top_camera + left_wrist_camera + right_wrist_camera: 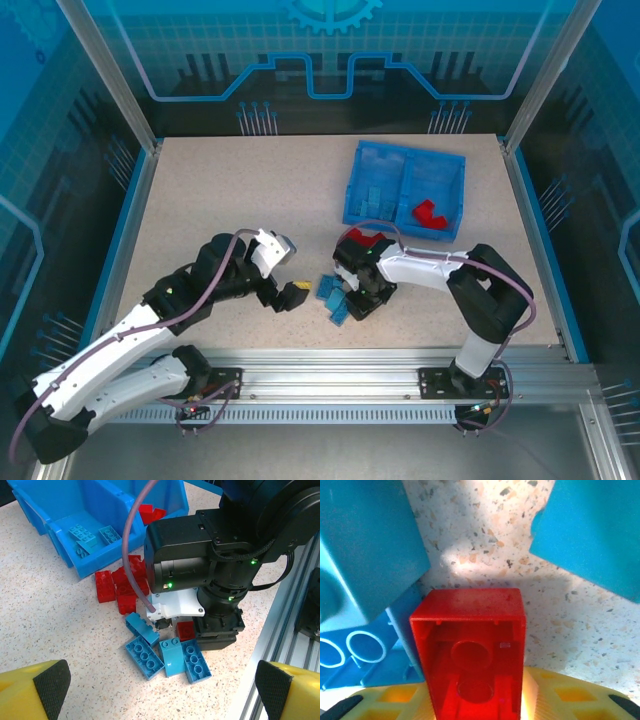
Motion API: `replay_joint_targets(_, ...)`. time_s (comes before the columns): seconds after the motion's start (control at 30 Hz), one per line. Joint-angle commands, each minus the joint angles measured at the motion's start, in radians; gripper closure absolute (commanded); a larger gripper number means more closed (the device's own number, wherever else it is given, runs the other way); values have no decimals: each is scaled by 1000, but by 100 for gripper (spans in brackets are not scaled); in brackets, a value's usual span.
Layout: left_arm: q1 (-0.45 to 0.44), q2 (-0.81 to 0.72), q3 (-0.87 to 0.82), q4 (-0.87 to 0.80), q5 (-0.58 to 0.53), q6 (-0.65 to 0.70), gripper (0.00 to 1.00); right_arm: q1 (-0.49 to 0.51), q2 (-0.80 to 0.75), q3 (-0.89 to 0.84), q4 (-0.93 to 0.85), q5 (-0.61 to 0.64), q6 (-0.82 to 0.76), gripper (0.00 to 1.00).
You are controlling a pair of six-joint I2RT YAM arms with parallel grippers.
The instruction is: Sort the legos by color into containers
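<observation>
Red brick (470, 645) at right pincer (362, 299), grip unclear; left pincer (284, 296) wide, empty.

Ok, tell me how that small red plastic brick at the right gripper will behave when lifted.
The small red plastic brick looks rigid, so it should keep its shape when squeezed. Its open hollow underside shows, so it is probably light. Its smooth glossy walls might slip; its flat faces make rolling unlikely.

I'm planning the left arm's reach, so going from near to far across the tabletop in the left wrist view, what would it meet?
loose blue legos → cluster of red legos → blue tray
</observation>
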Motion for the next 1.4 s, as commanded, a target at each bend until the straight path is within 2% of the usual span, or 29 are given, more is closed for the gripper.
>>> replay_joint_targets(0.0,-3,-18,-17,29,-13,-1,1,22,28,27,65,1,3,56)
replay_joint_targets(0.27,-4,-19,-44,63,-20,-14,1,23,28,57,83,-21,-30,48)
replay_joint_targets(0.63,-4,1,-40,75,-34,-12,1,18,40,70,66,-8,-32,66)
replay_joint_targets(0.73,-4,3,-43,81,-27,-11,1,9,-21,59,55,-15,-21,68)
replay_joint_targets(0.9,-4,2,-49,66,37,48,1,-38,-231,22,43,-43,-1,69)
replay_joint_targets(1.03,-7,11,-46,82,77,93,1,-149,-399,11,33,-104,30,69)
replay_joint_targets(1.2,-8,70,-19,151,101,95,1,-386,-564,21,81,-115,71,69)
replay_joint_targets(1.27,-10,106,-13,199,102,79,1,-496,-580,38,113,-104,98,68)
replay_joint_targets(1.37,-11,174,5,276,86,47,1,-660,-522,81,153,-106,156,68)
